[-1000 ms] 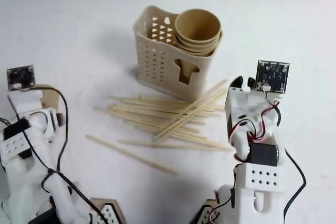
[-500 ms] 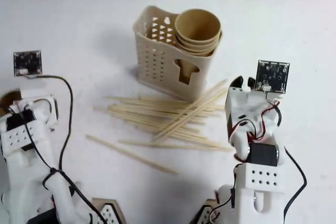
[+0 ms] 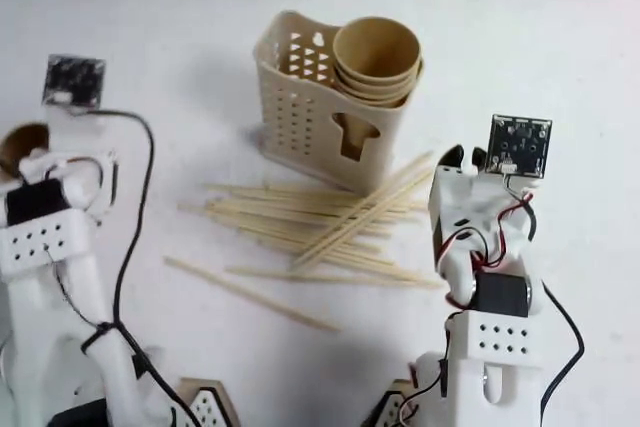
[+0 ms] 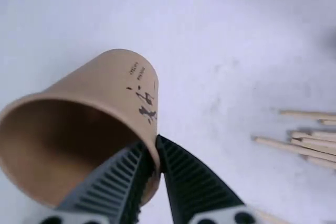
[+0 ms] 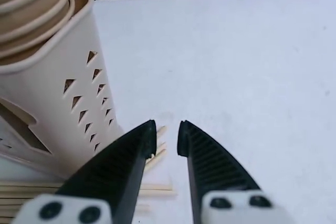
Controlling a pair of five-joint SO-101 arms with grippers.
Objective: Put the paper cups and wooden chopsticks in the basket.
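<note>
Holds one tilted paper cup (image 4: 89, 114) by its rim wall between the closed-down fingers of the left gripper (image 4: 156, 156), well left of the basket (image 3: 300, 117). Shows the right gripper (image 5: 167, 135) narrowly parted, gripping nothing, just beside the basket over chopsticks (image 3: 320, 232). Counts roughly four nested cups (image 3: 375, 52) inside the one basket; leaves the crossed pile on the table (image 3: 520, 57) uncounted.

White arms (image 3: 485, 337), black cables (image 3: 135, 227), ribbed black claws (image 5: 167, 132).

I see a white surface (image 3: 180, 57) with a pale perforated basket (image 3: 310, 117) standing upright on it, about midway across and toward the far edge. Wooden chopsticks (image 3: 320, 232) lie in a crisscrossed heap just in front of the basket. One single chopstick (image 3: 250, 294) lies apart, nearer the near edge.
</note>
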